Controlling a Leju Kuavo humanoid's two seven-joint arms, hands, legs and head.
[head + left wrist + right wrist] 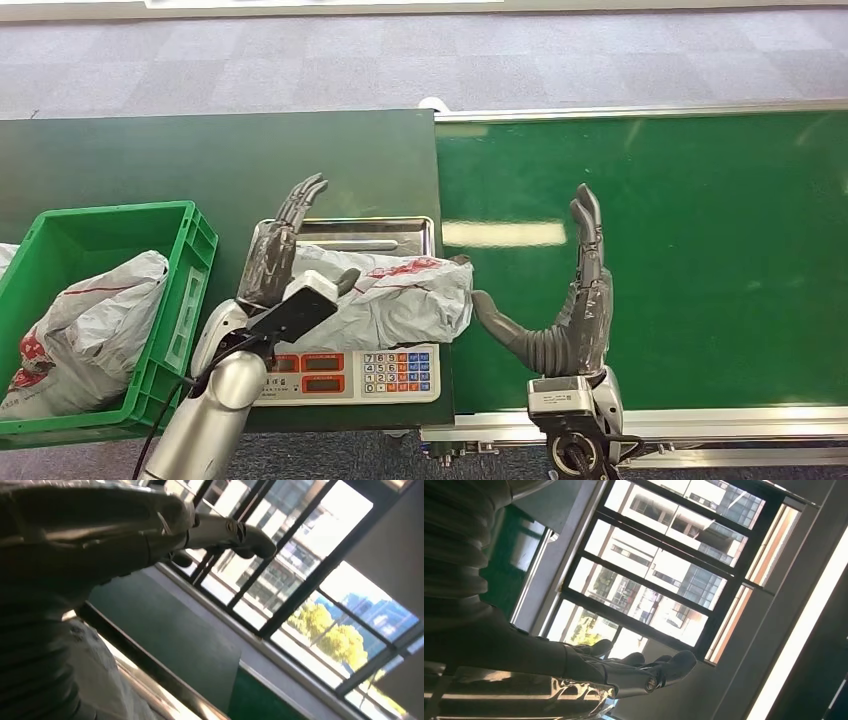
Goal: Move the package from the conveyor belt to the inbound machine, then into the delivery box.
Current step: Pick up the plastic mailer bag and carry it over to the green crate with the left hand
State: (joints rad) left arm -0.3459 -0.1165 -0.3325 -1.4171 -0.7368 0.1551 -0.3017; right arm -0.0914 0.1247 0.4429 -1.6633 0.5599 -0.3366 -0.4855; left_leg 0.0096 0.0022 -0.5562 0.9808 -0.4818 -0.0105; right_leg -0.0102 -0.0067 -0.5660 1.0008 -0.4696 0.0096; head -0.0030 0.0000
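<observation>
Package (385, 300), a crumpled grey bag with red print, lies on the steel tray (395, 232) of the scale (360, 375), its end overhanging toward the belt (680, 240). Left hand (280, 250) stands at the package's left end with fingers straight and released, seemingly touching it, while the right hand (575, 300) is upright over the belt, fingers spread, thumb just beside the package. On the left of the worktop (200, 160), a green bin (185, 260) holds another bag (85, 330).

Package (385, 298) on scale tray (400, 232) (between both hands), bin (185, 262) left, conveyor belt (700, 250) right
</observation>
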